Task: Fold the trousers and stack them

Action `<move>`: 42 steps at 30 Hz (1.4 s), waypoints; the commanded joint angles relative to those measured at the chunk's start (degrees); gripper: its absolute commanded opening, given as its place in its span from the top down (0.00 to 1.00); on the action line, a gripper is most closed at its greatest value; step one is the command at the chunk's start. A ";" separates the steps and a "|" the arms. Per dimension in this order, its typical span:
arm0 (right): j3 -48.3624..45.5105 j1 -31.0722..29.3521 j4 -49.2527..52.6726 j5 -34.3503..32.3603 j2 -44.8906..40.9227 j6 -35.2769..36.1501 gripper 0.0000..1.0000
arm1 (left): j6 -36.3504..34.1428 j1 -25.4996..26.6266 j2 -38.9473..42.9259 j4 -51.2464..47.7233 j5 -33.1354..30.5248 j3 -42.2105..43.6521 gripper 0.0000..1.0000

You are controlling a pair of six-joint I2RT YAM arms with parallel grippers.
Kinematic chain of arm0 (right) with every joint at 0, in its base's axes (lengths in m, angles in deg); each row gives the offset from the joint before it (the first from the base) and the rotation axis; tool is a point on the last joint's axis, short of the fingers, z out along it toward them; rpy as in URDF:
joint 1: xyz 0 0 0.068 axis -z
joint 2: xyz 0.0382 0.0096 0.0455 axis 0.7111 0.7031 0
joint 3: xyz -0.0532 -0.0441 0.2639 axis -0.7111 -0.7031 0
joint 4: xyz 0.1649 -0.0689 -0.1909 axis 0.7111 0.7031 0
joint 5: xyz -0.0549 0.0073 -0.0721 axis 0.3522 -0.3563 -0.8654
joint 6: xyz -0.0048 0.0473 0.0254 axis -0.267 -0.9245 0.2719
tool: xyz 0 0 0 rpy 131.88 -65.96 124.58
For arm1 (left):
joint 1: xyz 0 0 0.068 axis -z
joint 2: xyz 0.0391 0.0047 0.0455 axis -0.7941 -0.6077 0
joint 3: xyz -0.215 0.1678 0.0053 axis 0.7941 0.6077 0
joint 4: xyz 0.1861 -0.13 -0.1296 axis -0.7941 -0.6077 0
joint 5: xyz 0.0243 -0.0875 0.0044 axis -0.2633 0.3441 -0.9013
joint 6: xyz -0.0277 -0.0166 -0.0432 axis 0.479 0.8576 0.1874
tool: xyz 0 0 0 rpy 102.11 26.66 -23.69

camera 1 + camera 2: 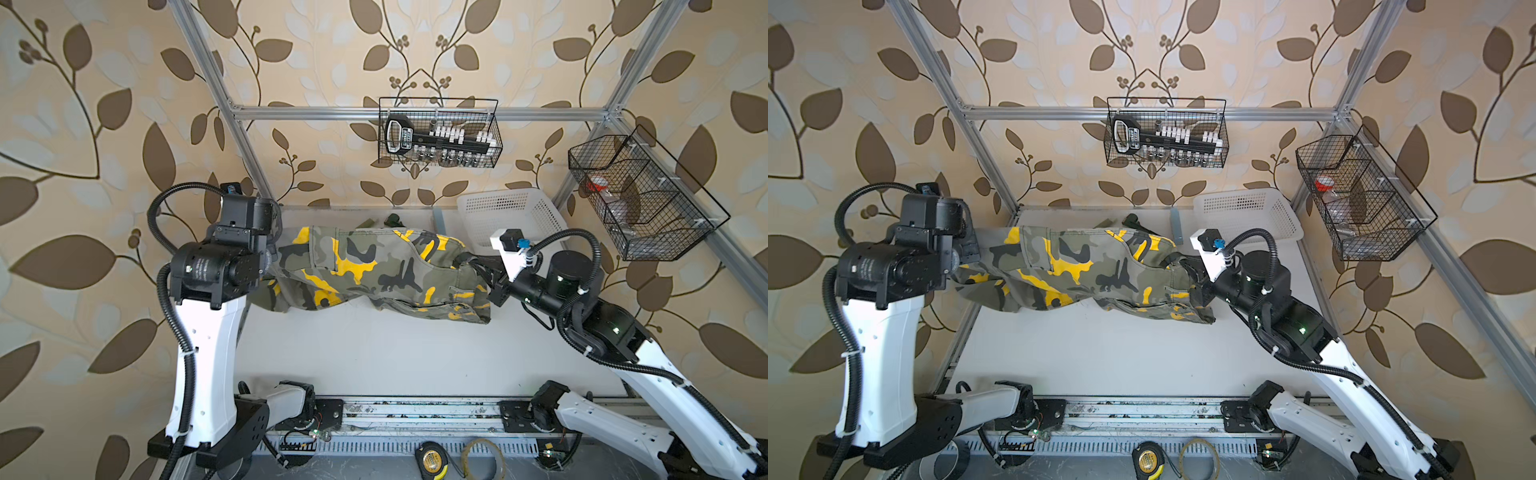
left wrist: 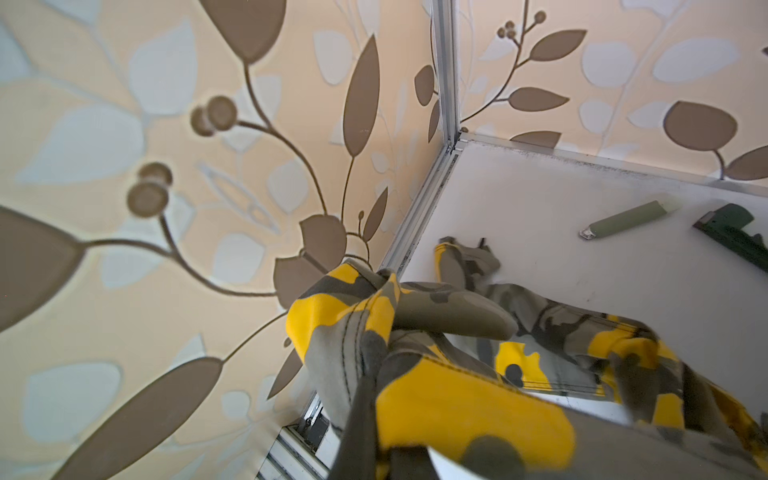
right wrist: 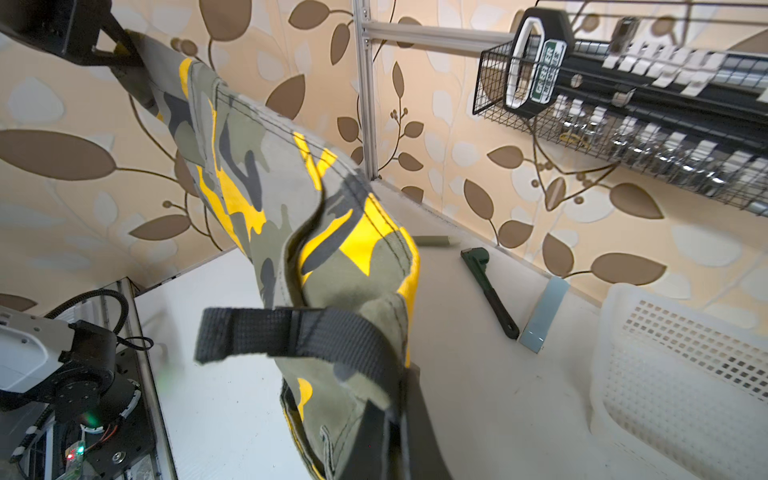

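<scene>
both top views, trousers (image 1: 1092, 270) stretched over white table (image 1: 1121, 357), left gripper (image 1: 971, 249) and right gripper (image 1: 1188, 266) each clamped on an end

The trousers (image 1: 374, 270) are strung between left hand (image 3: 129, 62) and right hand (image 1: 478, 268), over the worktop (image 1: 374, 353). A basket (image 1: 511, 216) is set behind the right hand.

Nothing reads clearly: the green label (image 3: 547, 70) on the socket holder (image 3: 598, 95) and the tape measure's sticker (image 1: 432, 459) are blurred.
</scene>
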 commanded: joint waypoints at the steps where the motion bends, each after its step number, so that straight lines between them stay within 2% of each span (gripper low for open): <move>1: 1.32 3.15 5.07 -5.55 -3.25 -0.94 1.00 | 1.90 -0.41 -1.95 1.82 5.05 4.76 1.00; 5: -0.94 10.97 9.99 -8.24 -4.48 0.00 1.00 | 2.47 1.44 -4.06 12.13 12.58 15.03 1.00; 10: -5.87 23.85 14.28 -6.78 -3.84 1.50 1.00 | 2.93 9.97 -11.50 23.55 12.26 22.43 1.00; 14: -9.74 33.67 14.91 -5.39 -1.90 2.14 1.00 | 2.88 14.51 -23.10 25.94 10.87 20.70 1.00; 17: -11.74 35.15 13.68 -11.54 0.33 3.91 1.00 | 5.48 16.20 -31.28 23.10 11.13 16.34 1.00; 23: -14.60 40.30 8.91 -13.39 6.11 4.63 1.00 | 5.66 18.35 -41.52 22.85 13.60 11.03 0.95; 29: -14.40 44.54 4.89 -14.43 11.70 5.87 1.00 | 5.27 19.42 -46.30 22.30 17.67 6.41 0.91; 34: -14.38 45.63 -0.20 -14.00 18.07 5.53 1.00 | 5.63 19.53 -49.45 21.96 16.32 3.90 0.89; 38: -13.34 46.60 -2.60 -14.48 24.26 6.49 1.00 | 5.17 19.53 -52.96 21.43 19.46 1.71 0.82; 42: -12.27 47.89 -5.00 -13.80 30.62 7.00 1.00 | 4.03 19.45 -54.27 20.39 21.39 0.51 0.67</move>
